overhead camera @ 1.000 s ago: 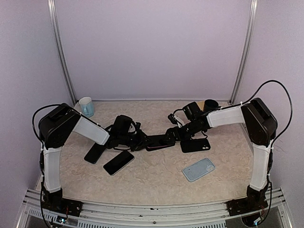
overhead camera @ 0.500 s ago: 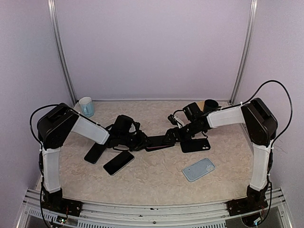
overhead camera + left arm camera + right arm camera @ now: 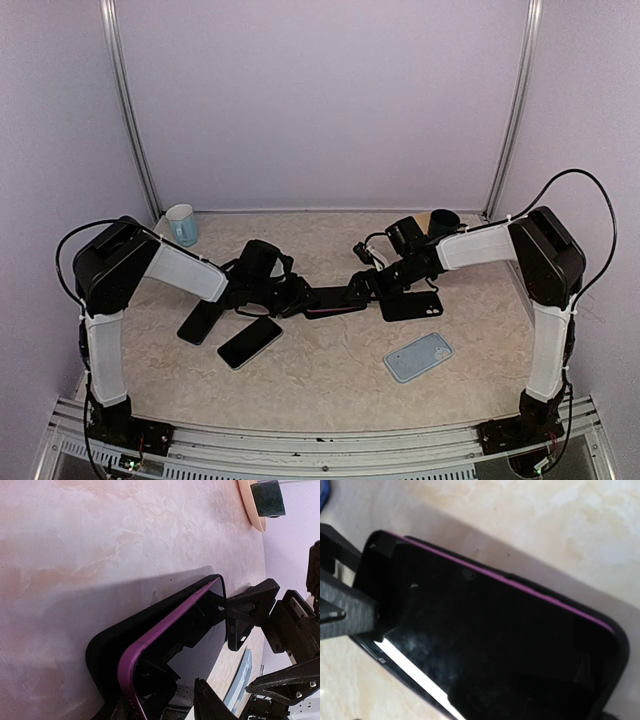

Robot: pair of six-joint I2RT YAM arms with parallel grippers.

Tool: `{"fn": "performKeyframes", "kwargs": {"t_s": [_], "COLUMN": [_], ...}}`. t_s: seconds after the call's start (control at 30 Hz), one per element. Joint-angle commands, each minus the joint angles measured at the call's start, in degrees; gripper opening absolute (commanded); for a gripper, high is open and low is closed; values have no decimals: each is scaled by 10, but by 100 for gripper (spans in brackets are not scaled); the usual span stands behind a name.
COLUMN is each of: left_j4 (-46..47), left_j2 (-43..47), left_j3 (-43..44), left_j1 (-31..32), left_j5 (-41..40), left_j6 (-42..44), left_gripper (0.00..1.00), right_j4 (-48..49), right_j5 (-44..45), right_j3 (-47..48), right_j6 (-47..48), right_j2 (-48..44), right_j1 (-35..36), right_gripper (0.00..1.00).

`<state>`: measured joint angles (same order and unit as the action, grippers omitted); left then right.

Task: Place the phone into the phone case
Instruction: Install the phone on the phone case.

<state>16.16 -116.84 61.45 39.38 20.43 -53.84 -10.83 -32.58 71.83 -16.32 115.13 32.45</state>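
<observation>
Phone: purple-edged phone [image 3: 335, 300] lies at mid-bench [image 3: 330, 390], directly between the two arms.
Phone case: black phone case [image 3: 107, 645] sits under and around the phone. The far end looks seated and the near edge seems to ride above the case wall, though the left wrist view is too oblique to be sure.
Long axis: runs left to right across the bench, one short end toward each arm.
Left end effector [image 3: 292, 298]: at the phone's left end, jaws partly apart about that end. Cannot tell whether they press on it.
Right end effector [image 3: 360, 288]: at the phone's right end, jaws spread wide and holding nothing. One finger stands just beside the far corner.
Nearer arm: neither; each meets its own end of the phone.
Next move, as I judge it: depends on the raised left end, which needs pressing down into the case while the right end is steadied.
</observation>
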Motion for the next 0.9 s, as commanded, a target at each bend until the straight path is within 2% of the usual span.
{"fn": "performKeyframes", "kwargs": {"t_s": [0.0,0.37,0.53,0.87], "left_j4": [-95,-96,-86,-5], "left_j2": [-9,-12,-12,-4], "left_j3": [-11,-8,-11,-36], "left_j1": [-3,-4,-5,-5], "left_j5": [-38,-36,-32,-5], "left_j6": [15,15,11,-22], "left_gripper": [42,41,33,17], "right_j4": [2,1,1,15], "right_j5": [-28,-30,-29,-36], "right_j3": [-4,-4,-6,-19], "right_j6": [1,2,4,-2], "right_j2": [-22,-17,-16,-11], "right_j1": [7,7,7,7], "right_gripper": [100,100,100,100]}}
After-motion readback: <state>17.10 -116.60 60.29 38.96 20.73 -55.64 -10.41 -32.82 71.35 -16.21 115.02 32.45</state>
